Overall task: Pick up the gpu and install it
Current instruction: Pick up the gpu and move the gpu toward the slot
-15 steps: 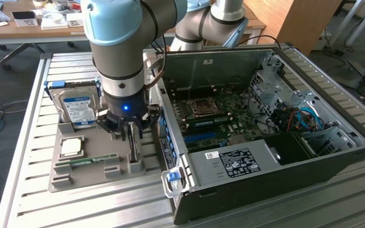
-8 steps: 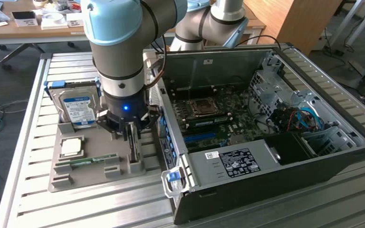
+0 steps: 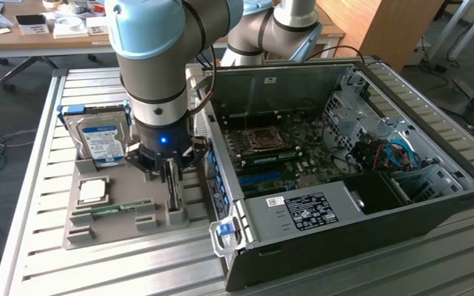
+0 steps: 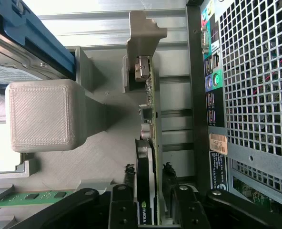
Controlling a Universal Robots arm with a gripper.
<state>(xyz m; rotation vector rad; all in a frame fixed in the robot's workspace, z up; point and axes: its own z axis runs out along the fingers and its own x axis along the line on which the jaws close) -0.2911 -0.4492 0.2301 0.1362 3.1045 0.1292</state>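
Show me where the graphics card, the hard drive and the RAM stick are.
Green graphics card with black cooler (image 4: 145, 181): wrist view, on the black cooler's edge.
Blue-labelled silver hard drive (image 3: 101, 142): exterior view, on its label.
Small green RAM stick (image 4: 31, 197): wrist view, mid-board.

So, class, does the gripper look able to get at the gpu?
Likely yes: the gripper sits at the gpu, which stands on edge in the tray, nothing between them.
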